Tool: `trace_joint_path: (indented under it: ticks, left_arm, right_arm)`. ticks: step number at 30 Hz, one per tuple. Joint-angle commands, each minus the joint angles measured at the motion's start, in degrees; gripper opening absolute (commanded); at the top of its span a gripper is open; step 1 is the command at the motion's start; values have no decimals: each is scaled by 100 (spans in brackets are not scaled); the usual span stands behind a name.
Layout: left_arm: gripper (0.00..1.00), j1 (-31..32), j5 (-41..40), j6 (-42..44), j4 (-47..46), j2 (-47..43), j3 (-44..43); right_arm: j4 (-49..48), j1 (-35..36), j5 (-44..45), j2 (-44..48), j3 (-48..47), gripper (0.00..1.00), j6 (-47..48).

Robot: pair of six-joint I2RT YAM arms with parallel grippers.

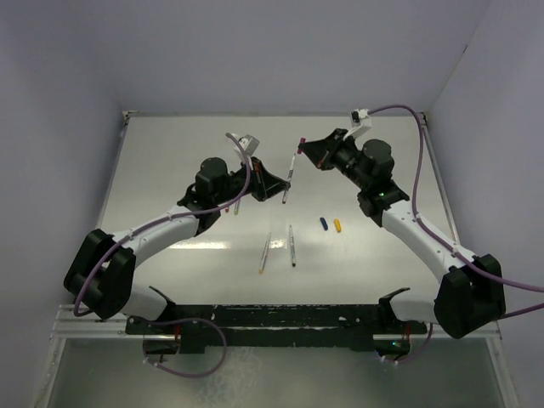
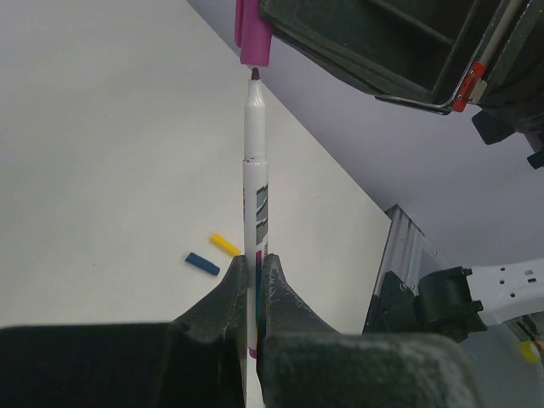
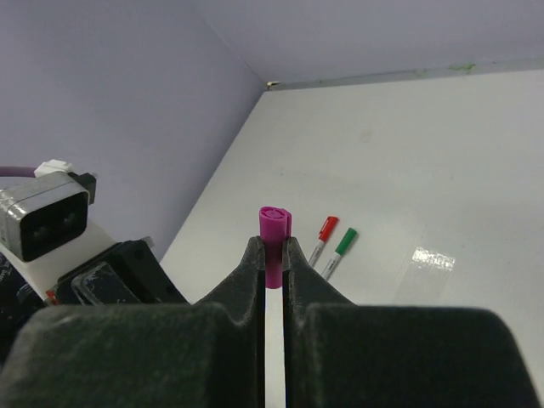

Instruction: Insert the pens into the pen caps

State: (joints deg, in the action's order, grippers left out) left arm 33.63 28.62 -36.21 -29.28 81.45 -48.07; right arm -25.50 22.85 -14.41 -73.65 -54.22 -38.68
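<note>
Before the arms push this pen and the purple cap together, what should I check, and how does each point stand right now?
1. Left gripper shut on the pen: ok.
2. Right gripper shut on the purple cap: ok.
3. Pen tip lined up under the cap's mouth, in the left wrist view: ok.
4. Tip inside the cap: not ok, it shows fully just below the mouth.
5. Blue cap and yellow cap lying apart from the pen: ok.

From the centre of the desk [image 1: 170, 170], look to 12 o'clock: your left gripper [image 1: 280, 189] grips a pen [image 1: 290, 174], its tip up near the purple cap [image 1: 300, 144] pinched in your right gripper [image 1: 306, 150]. Two loose pens [image 1: 265, 252] lie at 6 o'clock, with the blue cap [image 1: 324, 223] and yellow cap [image 1: 337, 226] at 3 o'clock.
</note>
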Motion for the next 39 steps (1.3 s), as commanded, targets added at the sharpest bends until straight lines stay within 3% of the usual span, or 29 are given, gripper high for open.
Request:
trace_joint_path:
  ticks: [1, 27, 39]
  left_arm:
    - [0, -24, 183, -244, -687, 37, -275]
    - [0, -25, 188, -309, -726, 21, -226]
    - [0, -57, 24, -262, -719, 3, -298]
  right_arm:
    - [-809, 9, -309, 168, -10, 0, -232]
    - [-807, 9, -380, 226, 107, 0, -217]
    - [-335, 15, -908, 52, 50, 0, -254]
